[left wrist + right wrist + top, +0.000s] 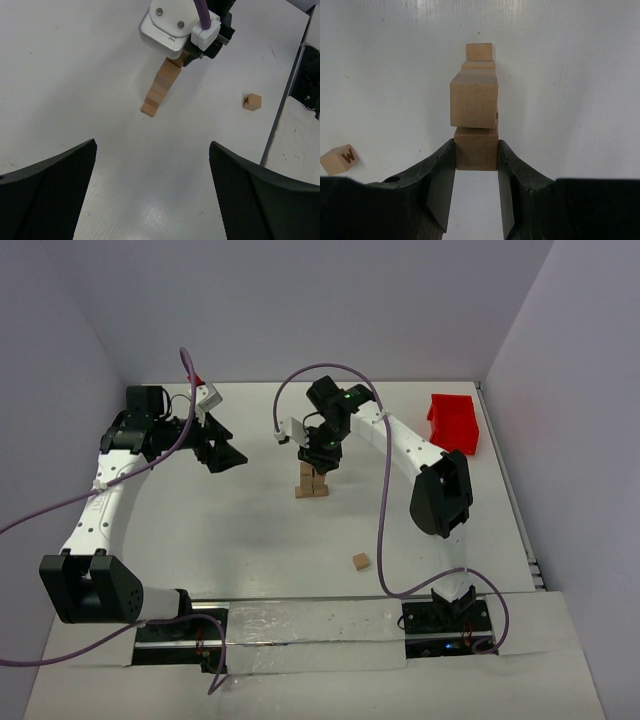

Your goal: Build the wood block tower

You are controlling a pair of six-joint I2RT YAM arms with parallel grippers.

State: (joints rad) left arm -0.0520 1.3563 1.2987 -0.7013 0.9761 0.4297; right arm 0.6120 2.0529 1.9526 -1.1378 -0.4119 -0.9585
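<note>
The tower [311, 483] of tan wood blocks stands mid-table; in the left wrist view it is a leaning column [159, 91]. My right gripper [321, 457] hangs straight over it, and in its wrist view [476, 144] it is shut on a wood block [476, 150] at the top of the tower, whose lower blocks [474, 97] show beyond it, slightly offset. A loose wood block [361, 561] lies on the table nearer the bases, with a letter on it in the wrist views [252, 101] [340, 159]. My left gripper [218, 448] is open and empty, left of the tower [152, 146].
A red plastic bin [453, 423] stands at the far right by the wall. Side walls close the table [200, 540] on the left, back and right. A purple cable loops over the right arm.
</note>
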